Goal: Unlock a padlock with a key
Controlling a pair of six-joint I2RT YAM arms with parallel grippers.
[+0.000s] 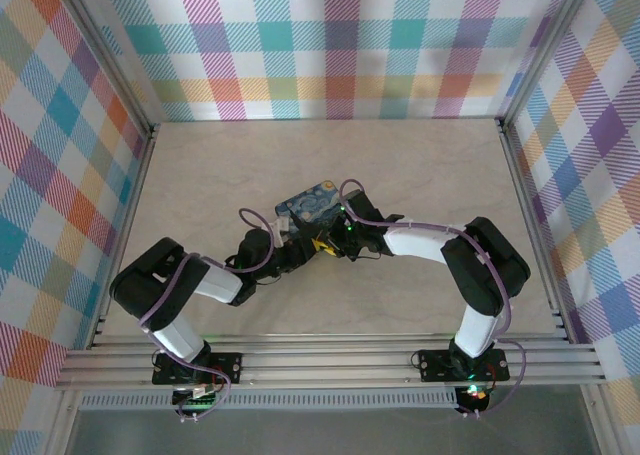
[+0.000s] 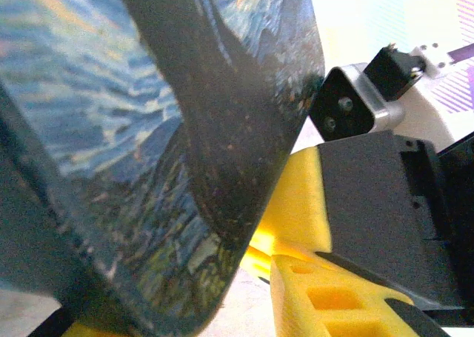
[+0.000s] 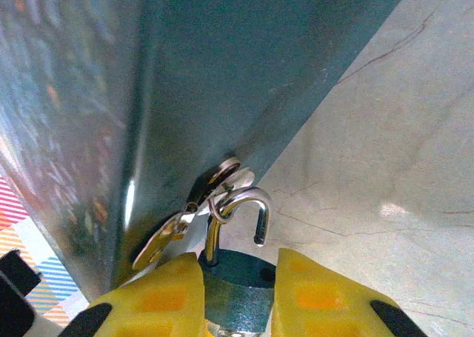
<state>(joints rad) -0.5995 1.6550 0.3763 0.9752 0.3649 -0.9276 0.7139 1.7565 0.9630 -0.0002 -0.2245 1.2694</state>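
The padlock point(image 3: 237, 298) is gripped by its blue body between the yellow fingers of the right gripper point(image 3: 238, 269), which is closed on it. It is held near the middle of the table point(image 1: 420, 165), close against the near side of the painted tin point(image 1: 308, 201). The silvery shackle point(image 3: 248, 197) points away from the gripper toward the tin wall. Its free end appears to stand clear of the body, though it cannot be judged for certain whether the lock has been released. A small ring point(image 3: 224, 175) is threaded on the shackle, and what looks like the tin's latch lies with it against the tin.

The left gripper point(image 1: 293, 252) is seen just left of the right one, beside the tin. In its wrist view the tin's edge lies close in front of its yellow fingers, but it cannot be told whether anything is held.

The padlock is judged to be light, rigid and smooth, so it could easily be twisted out of a loose grip. It is best held by the flat faces of the body, as is done here. The key is thin, so it would best be pinched by its flat head so that the blade can be lined up.
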